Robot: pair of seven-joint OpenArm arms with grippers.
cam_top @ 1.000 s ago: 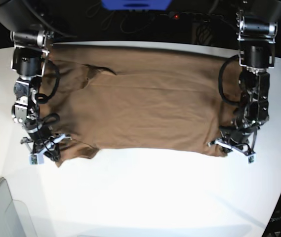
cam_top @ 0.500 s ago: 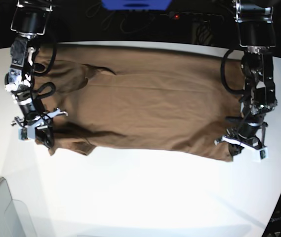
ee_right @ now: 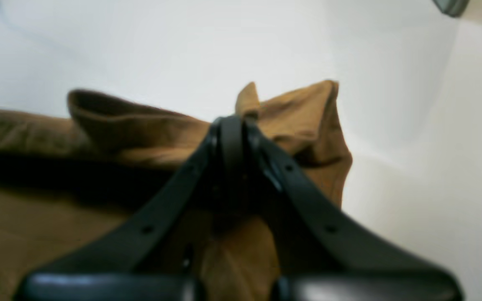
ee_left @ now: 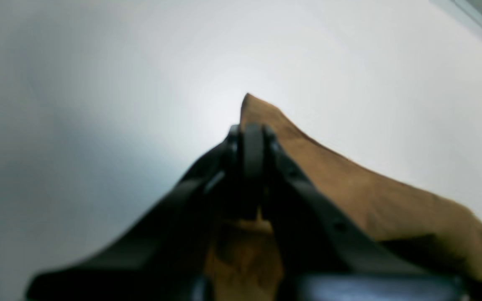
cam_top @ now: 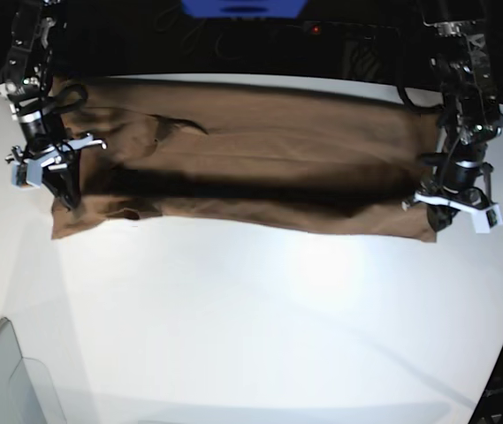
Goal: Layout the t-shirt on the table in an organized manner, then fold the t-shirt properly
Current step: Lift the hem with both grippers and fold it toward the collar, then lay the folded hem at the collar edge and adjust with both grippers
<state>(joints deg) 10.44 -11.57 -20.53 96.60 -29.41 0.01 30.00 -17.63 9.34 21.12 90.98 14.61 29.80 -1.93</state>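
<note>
Looking down from the base view, we found both arms reaching in from the far edge of the table (cam_top: 260, 336), forearms angled down toward the near hem of the t-shirt (cam_top: 260, 168). The right gripper (cam_top: 64, 196) sat at that view's left, its wrist bent so the claw pointed down and slightly inward. The left gripper (cam_top: 434, 223) sat at that view's right, forearm nearly vertical, claw tipped down at the cloth's corner.

In the right wrist view the right gripper (ee_right: 241, 119) had its jaws pressed together on a bunched brown corner of the t-shirt (ee_right: 303, 113), a tuft poking out above the tips. In the left wrist view the left gripper (ee_left: 249, 129) was likewise clamped on the t-shirt (ee_left: 370, 196), a pointed corner rising just past the tips.

The shirt lay spread across the far half of the white table, long axis running side to side. Its near edge was raised between the two claws, and a dark shadow band ran beneath the lifted fold.

We could read no brand, label or writing; both wrist views were soft in focus. A grey bin corner (cam_top: 3, 380) showed at the near left.
</note>
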